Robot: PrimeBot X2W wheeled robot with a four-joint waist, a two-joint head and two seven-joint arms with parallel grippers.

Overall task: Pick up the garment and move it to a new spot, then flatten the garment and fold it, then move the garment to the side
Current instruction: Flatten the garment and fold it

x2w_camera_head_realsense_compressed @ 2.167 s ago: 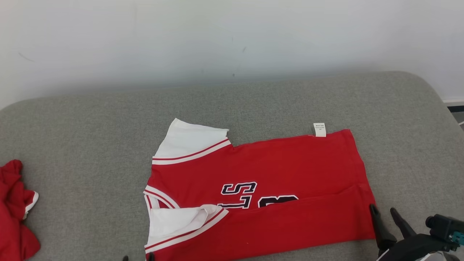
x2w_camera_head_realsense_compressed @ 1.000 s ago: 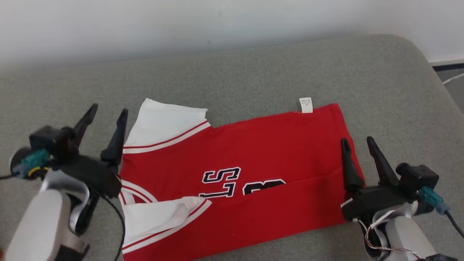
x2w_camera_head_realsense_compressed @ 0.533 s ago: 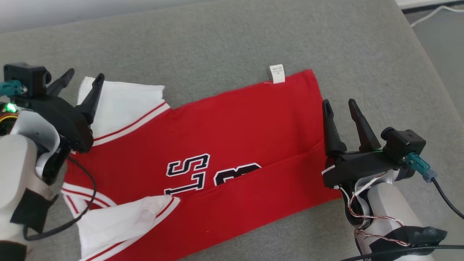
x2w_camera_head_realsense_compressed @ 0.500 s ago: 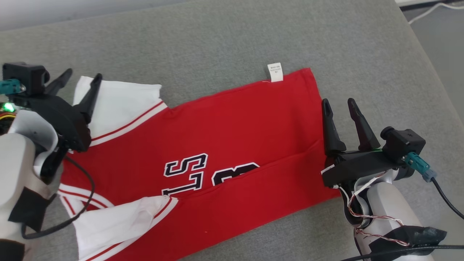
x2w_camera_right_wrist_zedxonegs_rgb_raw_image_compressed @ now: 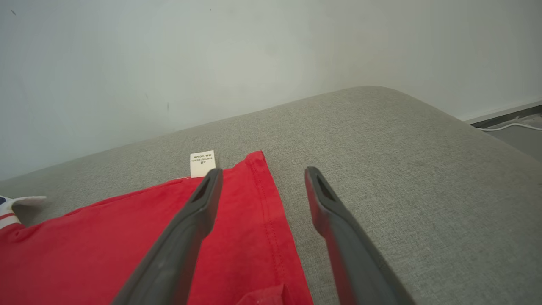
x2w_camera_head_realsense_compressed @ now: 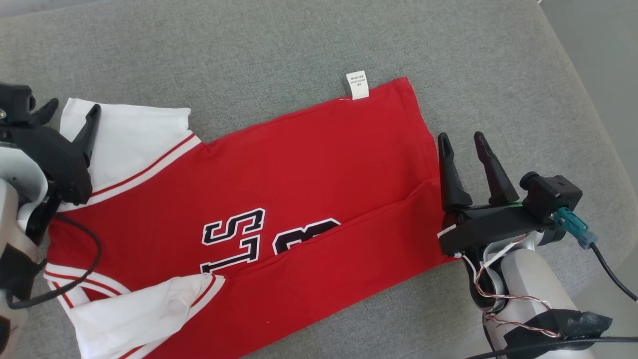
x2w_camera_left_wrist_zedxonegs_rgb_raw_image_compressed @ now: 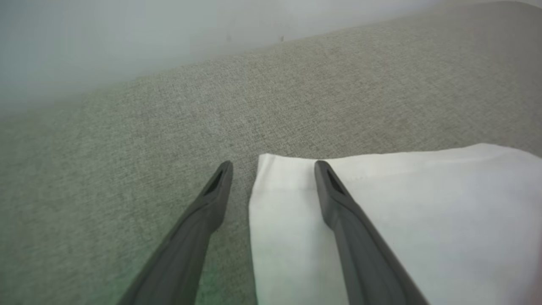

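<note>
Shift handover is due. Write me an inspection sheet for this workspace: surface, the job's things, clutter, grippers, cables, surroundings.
Surface: grey woven cushion with a rounded far corner.
Job's things: red jersey lying flat, near long edge folded over the lettering; white sleeve at the robot's left; care label sticking out of the far edge.
Clutter: nothing seen.
Grippers: left gripper open, straddling the sleeve's edge; right gripper open, straddling the jersey's hem; neither holds anything.
Cables: black cable looping from the left arm over the jersey; black cable trailing from the right wrist; white cable on the floor.
Surroundings: pale wall behind the cushion.
</note>
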